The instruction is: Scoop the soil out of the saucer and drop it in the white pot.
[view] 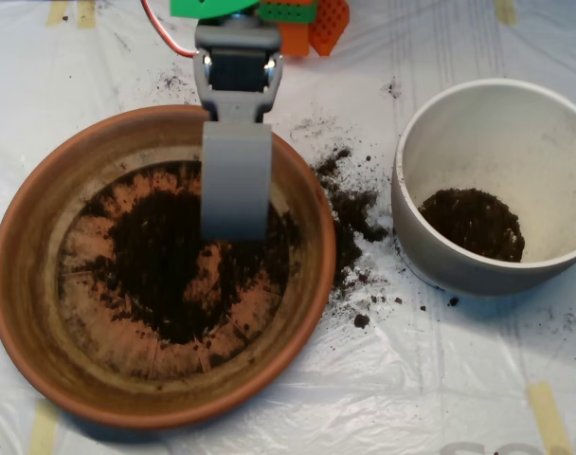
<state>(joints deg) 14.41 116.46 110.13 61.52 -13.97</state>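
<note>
A white plastic sheet covers the table, most likely laid to catch spills, and tape strips hold it down at the edges. On its left side sits the large round terracotta saucer with a raised rim, the widest thing here, shallow enough for a scoop to reach the bottom. To the right, just apart from it, stands the round deep white pot with a grey outer wall, placed near so the carry is short; a small heap of soil already lies inside it. Reaching in from the far edge, the grey clamshell scoop hangs over the saucer's middle, shells parted, mouth pointing near-side and down; from above only its flat back shows, so I cannot tell whether it carries anything. The dark crumbly soil spreads thinly over the saucer's floor, directly under and just nearer than the scoop's tip. Spilled crumbs lie between saucer and pot.
</note>
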